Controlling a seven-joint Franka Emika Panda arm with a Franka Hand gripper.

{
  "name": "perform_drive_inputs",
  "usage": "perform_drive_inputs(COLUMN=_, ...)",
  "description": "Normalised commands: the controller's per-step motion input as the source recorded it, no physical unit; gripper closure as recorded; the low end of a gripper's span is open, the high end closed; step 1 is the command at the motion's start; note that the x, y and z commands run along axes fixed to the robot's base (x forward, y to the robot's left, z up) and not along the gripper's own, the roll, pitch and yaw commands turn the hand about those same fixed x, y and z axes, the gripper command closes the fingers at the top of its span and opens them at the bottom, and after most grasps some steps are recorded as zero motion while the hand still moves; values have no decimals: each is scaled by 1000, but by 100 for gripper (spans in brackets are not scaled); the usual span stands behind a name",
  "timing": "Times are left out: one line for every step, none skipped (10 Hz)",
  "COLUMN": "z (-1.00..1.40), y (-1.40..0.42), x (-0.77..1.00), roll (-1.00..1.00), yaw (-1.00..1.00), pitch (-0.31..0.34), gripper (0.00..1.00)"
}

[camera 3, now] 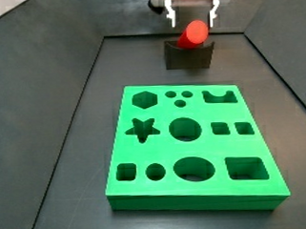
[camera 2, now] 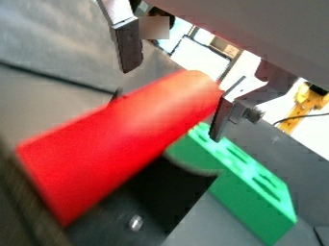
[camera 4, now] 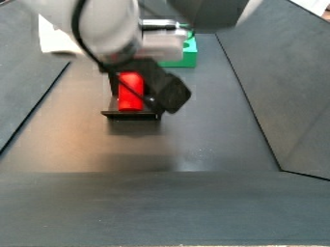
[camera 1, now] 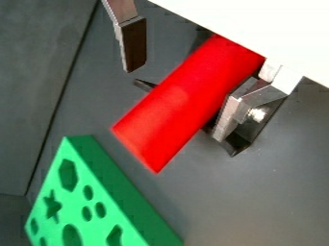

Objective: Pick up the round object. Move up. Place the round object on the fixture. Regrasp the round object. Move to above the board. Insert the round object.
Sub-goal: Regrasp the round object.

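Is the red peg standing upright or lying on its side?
Lying on its side: the red peg rests lengthwise in the fixture, with the gripper around it.

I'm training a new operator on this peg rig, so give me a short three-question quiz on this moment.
1. True or false: the red round object already sits in a hole of the green board.
2. Where is the gripper? A) over the board B) at the fixture, its jaws either side of the round object C) away from everything
3. In a side view, which shape is cut at the board's back corner nearest the fixture: a notched crown-like shape or a star?

Key: 1 false; 2 B; 3 the notched crown-like shape.
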Motion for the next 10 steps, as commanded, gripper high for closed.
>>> perform_drive_inputs(z=1000, y=-3, x=-37, roll=67, yaw=38, pitch=9, gripper=0)
perform_drive_inputs(z=939, y=0, x=-34, roll=63, yaw=37, pitch=24, gripper=0)
perform_drive_inputs(z=698, y=1, x=-29, roll=53, yaw=34, pitch=55, gripper=0)
perform_drive_inputs(z=512, y=4, x=-26, roll=46, yaw=25, pitch=67, gripper=0)
perform_drive_inputs(z=264, y=4, x=-25, roll=41, yaw=10, pitch=83, gripper=0)
perform_drive_inputs(z=815, y=-1000, x=10, roll=1000, yaw=28, pitch=62, gripper=0)
perform_drive_inputs(z=725, y=-1000, x=12, roll=1000, yaw=26, pitch=58, gripper=0)
perform_drive_inputs(z=705, y=-1000, x=-9, roll=1000, yaw=25, pitch=53, gripper=0)
perform_drive_inputs(z=612, y=-1000, x=-55, roll=1000, yaw=24, pitch=44, gripper=0)
perform_drive_inputs(z=509, y=-950, x=-65, roll=1000, yaw=24, pitch=41, gripper=0)
